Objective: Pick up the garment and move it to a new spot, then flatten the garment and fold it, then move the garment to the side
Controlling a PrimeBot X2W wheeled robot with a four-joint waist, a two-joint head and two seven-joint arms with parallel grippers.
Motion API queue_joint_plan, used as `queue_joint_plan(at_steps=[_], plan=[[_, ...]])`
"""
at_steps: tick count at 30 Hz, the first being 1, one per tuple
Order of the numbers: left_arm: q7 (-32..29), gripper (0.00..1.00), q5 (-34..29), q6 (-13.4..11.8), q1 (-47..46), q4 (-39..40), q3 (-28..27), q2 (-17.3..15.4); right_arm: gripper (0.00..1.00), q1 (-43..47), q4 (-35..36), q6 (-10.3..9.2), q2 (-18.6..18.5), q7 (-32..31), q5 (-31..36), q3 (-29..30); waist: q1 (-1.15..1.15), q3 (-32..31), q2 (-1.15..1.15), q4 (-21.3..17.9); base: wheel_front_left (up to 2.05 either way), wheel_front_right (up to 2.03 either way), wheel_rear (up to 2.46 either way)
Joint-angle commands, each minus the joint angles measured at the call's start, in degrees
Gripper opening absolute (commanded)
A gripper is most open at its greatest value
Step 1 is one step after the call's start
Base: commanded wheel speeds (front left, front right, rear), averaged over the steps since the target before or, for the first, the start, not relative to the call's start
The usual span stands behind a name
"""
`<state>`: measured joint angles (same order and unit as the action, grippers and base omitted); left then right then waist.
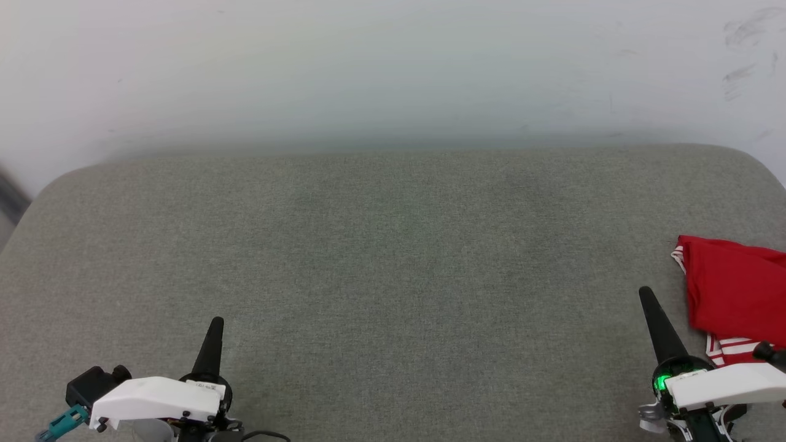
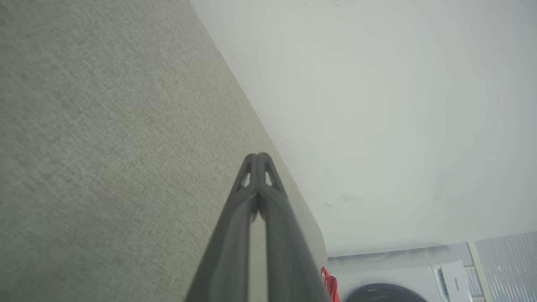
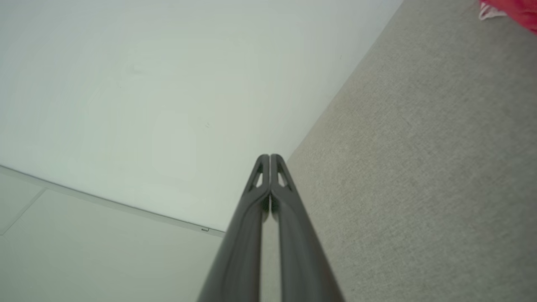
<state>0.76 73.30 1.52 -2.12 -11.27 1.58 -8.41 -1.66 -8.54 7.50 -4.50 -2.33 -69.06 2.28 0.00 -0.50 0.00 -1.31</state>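
Red garment (image 1: 734, 288), stripe-trimmed, lies at three o'clock beside the closed, empty right gripper (image 1: 646, 294); left gripper (image 1: 216, 322) likewise closed above the woven grey table top.

A grey-green, fabric-covered table (image 1: 393, 258) with rounded far corners stood against a pale wall (image 1: 393, 67) that bore dark scuffs at its upper right. In the left wrist view, a white washing machine (image 2: 398, 270) with a dark round door stood beyond the table's end.

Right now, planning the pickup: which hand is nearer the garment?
The right hand: its tip is close beside the red garment, while the left hand is far from it.
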Motion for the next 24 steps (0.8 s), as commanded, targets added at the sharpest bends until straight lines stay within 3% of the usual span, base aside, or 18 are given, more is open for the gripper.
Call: queue_joint_plan(at_steps=[1,24], plan=[[-0.34,0.0,1.18,0.6,-1.38,0.17,-0.65,0.11,0.0,-1.47,0.09,0.0,-0.37,-0.18,-1.51,0.19,0.0,0.02,0.0,0.03,0.0,0.0,0.0],[-3.33,0.0,10.1,3.26,-2.85,-1.26,-3.83,2.47,0.0,-3.11,-2.55,-0.01,-0.17,-1.24,-12.79,1.12,0.0,0.3,0.0,0.57,0.0,0.0,0.0]])
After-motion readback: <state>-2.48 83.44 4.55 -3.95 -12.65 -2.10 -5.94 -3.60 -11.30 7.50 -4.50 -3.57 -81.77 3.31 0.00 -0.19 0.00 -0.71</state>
